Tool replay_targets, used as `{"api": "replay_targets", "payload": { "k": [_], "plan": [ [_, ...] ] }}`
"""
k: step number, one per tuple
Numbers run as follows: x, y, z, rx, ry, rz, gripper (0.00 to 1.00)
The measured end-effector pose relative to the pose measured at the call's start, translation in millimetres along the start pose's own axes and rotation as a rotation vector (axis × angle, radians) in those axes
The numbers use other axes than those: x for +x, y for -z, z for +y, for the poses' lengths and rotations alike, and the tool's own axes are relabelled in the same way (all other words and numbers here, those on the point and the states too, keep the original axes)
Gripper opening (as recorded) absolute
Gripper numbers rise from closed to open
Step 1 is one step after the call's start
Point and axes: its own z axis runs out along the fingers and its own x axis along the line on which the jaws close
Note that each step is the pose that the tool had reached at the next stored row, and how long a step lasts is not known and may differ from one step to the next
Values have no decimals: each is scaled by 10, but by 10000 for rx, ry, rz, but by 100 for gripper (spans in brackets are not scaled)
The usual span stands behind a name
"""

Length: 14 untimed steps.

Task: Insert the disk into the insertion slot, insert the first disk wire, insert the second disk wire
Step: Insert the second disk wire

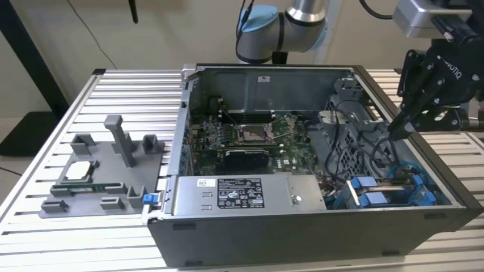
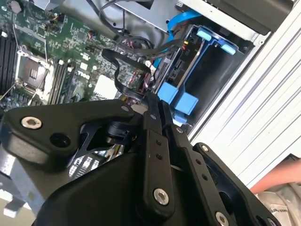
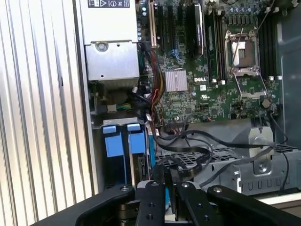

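Black and two-fingered, the hand (image 1: pixel 398 129) hangs above the open grey computer case (image 1: pixel 302 238), near its wall on the exterior view's right. Its fingers (image 2: pixel 157 113) are drawn narrow, close together. Dark wires run right at the tips in both wrist views; whether one is pinched between them I cannot tell.

The disk, a silver-grey hard drive in a bright blue plastic caddy frame (image 1: pixel 376 198), already sits in the insertion slot, the grey sheet-metal drive bay (image 1: pixel 423 187) at the case's corner. In the exterior view it lies at about seven o'clock from the hand, near but apart. Two blue caddy fronts stand side by side there, and I cannot say which one carries the task's drive. Their long axis runs from the blue fronts back toward the case wall on the exterior view's right. A light blue flat cable (image 1: pixel 400 168) and a bundle of black wires (image 1: pixel 340 153) lie between the hand and the caddies. By my judgement the drive is seated and the work stands at the wires.

Further out, at about nine o'clock from the hand, the green motherboard (image 1: pixel 242 141) covers the case floor, and the silver power supply box (image 1: pixel 250 195) lies at eight o'clock. Beyond the case, on the ribbed aluminium bench (image 1: pixel 45 226), stands a grey plastic parts fixture (image 1: pixel 106 181).
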Motion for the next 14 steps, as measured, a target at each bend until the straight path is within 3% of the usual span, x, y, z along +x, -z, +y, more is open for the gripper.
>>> {"api": "replay_targets", "payload": {
  "k": [5, 14],
  "plan": [
    [14, -70, 31, 118, 18, 7, 0],
    [34, -194, 45, 253, 35, 93, 0]
  ]
}}
